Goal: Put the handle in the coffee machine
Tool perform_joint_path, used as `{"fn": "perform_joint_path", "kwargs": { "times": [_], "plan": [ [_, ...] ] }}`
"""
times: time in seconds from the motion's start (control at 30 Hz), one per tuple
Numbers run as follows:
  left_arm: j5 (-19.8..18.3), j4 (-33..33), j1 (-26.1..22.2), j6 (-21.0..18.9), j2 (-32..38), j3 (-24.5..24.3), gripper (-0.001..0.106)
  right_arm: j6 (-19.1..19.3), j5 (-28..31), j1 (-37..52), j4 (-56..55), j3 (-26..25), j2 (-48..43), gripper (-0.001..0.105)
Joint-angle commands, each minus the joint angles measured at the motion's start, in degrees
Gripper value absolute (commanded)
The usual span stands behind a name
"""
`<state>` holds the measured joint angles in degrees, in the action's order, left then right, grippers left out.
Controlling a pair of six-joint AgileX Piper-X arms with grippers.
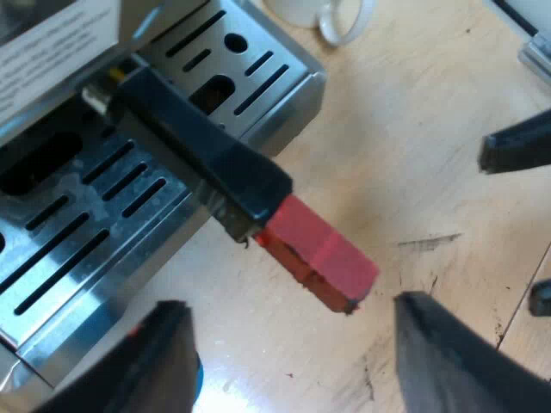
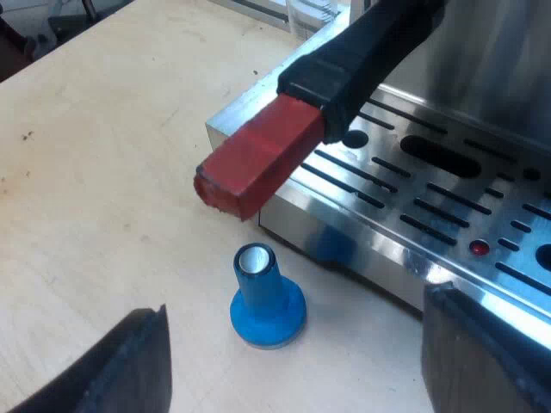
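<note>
Left wrist view: left pincer (image 1: 288, 305) wide open, holding nothing, hanging over the worktop (image 1: 413, 129) just off the espresso machine's drip tray (image 1: 86, 215). Handle (image 1: 215, 146) runs from the machine's front out over the tray, its red end (image 1: 318, 262) past the tray's edge. Mug (image 1: 336, 17) beyond the tray.

Right wrist view: right pincer (image 2: 294, 303) wide open, empty. Blue tamper (image 2: 267, 301) stands upright on the worktop beside the tray, below the red end (image 2: 258, 155).

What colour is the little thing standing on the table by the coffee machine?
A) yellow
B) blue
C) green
B: the tamper standing on the table, near the red end of the handle, is blue.
</note>
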<state>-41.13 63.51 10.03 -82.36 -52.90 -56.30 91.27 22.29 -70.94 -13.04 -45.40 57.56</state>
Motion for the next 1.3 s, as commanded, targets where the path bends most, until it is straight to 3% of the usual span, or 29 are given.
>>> {"fn": "perform_joint_path", "kwargs": {
  "times": [0.03,0.2,0.3,0.33,0.5,0.57,0.63,0.73,0.8,0.83,0.97,1.13,1.27,1.3],
  "plan": [
    [-0.3,2.5,0.0,0.1,2.4,-0.5,0.066,-0.3,0.9,0.0,-0.1,-0.4,-0.8,0.063],
    [0.1,5.6,-0.2,0.1,5.4,-0.5,0.083,-3.3,-0.2,0.1,-5.1,-3.1,-2.3,0.063],
    [0.2,6.1,-0.2,0.2,6.8,-0.5,0.084,-4.0,-2.5,1.3,-9.8,-5.4,-3.4,0.063],
    [0.2,6.1,-0.2,0.2,7.5,-0.5,0.084,-5.6,-6.8,3.9,-14.2,-7.5,-4.5,0.063],
    [0.7,6.1,-0.2,0.2,7.9,-0.9,0.084,-6.7,-11.6,12.0,-21.2,-10.7,-7.1,0.063],
    [2.0,6.1,-0.2,0.2,7.9,-1.2,0.084,-6.7,-13.5,15.7,-23.4,-11.6,-8.1,0.063],
    [6.2,6.1,-0.2,0.2,7.9,-2.3,0.084,-6.7,-16.5,22.0,-26.6,-12.7,-9.8,0.063],
    [9.3,6.1,-0.9,0.2,7.9,-3.7,0.084,-6.7,-19.7,28.3,-29.0,-12.8,-11.6,0.063],
    [9.7,6.1,-1.9,0.2,8.5,-4.8,0.084,-6.7,-22.3,33.2,-31.2,-12.8,-13.1,0.063],
    [9.7,6.0,-2.6,0.2,9.0,-5.5,0.084,-6.4,-24.5,39.4,-33.7,-12.8,-14.5,0.063],
    [9.7,5.6,-4.3,0.2,10.7,-6.0,0.084,-4.7,-26.1,47.8,-37.7,-12.8,-16.5,0.063],
    [9.7,5.7,-6.6,0.2,13.8,-6.0,0.084,2.3,-26.1,62.4,-47.0,-12.8,-20.1,0.063],
    [9.9,5.7,-7.3,0.2,15.0,-6.0,0.084,7.4,-26.1,68.3,-51.4,-12.8,-22.2,0.063],
    [11.6,5.7,-8.7,0.1,17.5,-6.0,0.084,8.5,-26.1,69.5,-52.3,-12.8,-23.1,0.063]
  ]
}}
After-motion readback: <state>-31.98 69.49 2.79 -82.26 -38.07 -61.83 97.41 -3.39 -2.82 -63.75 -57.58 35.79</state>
